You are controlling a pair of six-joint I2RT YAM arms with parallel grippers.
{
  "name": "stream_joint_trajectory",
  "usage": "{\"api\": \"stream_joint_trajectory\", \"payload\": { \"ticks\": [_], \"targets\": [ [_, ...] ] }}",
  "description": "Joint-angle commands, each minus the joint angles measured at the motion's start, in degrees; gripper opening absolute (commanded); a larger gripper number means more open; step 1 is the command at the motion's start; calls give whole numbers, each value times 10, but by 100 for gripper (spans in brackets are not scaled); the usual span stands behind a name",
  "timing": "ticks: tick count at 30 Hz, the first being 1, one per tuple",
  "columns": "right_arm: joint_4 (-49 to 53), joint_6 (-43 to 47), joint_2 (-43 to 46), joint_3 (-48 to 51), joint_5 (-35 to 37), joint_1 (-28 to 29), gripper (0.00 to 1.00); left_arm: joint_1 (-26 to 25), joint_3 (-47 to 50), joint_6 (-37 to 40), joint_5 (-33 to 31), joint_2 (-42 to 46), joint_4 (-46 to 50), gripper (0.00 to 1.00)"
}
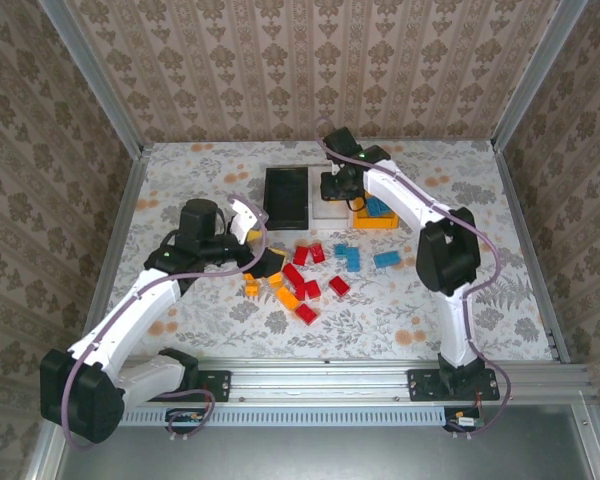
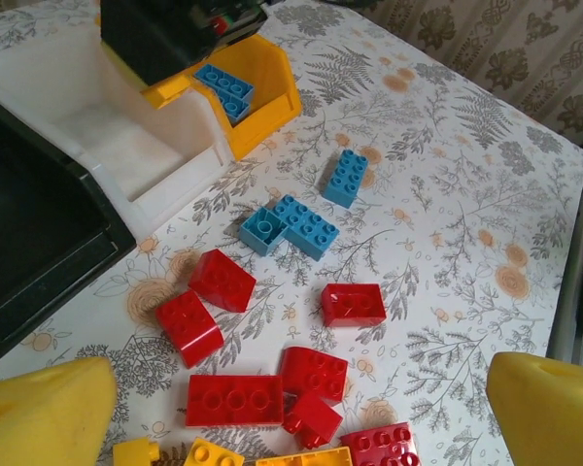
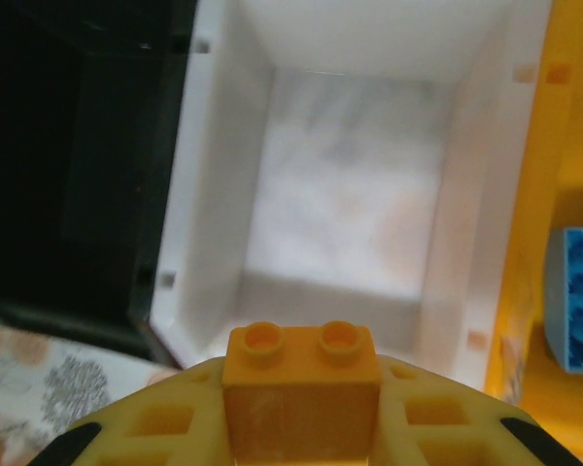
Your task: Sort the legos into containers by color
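The right gripper (image 1: 338, 195) hangs over the white bin (image 3: 340, 194) at the far middle of the table (image 1: 430, 320). Its fingers are closed on an orange brick (image 3: 301, 388), which is held above the near edge of that bin. The black bin (image 3: 78, 146) touches the white bin on the left and the yellow bin (image 3: 534, 194) touches it on the right. A blue brick (image 3: 578, 296) lies in the yellow bin.

The left gripper (image 2: 296, 422) hovers over the left part of the loose pile, near of the bins, with its fingers (image 2: 44, 413) spread wide and gripping nothing. Red bricks (image 2: 233, 398) lie on the table under it, some touching one another. Orange bricks (image 2: 209, 454) sit at their left side. Three loose blue bricks (image 2: 306, 225) lie further right, toward the yellow bin, two of them touching.
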State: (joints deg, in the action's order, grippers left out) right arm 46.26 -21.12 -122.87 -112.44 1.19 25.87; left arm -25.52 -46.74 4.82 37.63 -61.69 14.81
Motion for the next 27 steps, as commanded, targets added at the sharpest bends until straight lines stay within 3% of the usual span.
{"api": "stream_joint_trajectory", "payload": {
  "ticks": [1, 6, 14, 27],
  "targets": [
    [34, 8, -41, -48, -13, -3, 29, -2, -5, 26, 9, -5, 13, 100],
    [43, 3, -96, -86, -29, -6, 37, -23, -13, 28, 10, -21, 28, 100],
    [38, -6, -101, -90, -34, -6, 52, -25, -15, 29, 8, -24, 31, 100],
    [47, -5, -29, -62, -31, 3, 57, -26, -20, 28, -4, -20, 41, 100]
  ]
}}
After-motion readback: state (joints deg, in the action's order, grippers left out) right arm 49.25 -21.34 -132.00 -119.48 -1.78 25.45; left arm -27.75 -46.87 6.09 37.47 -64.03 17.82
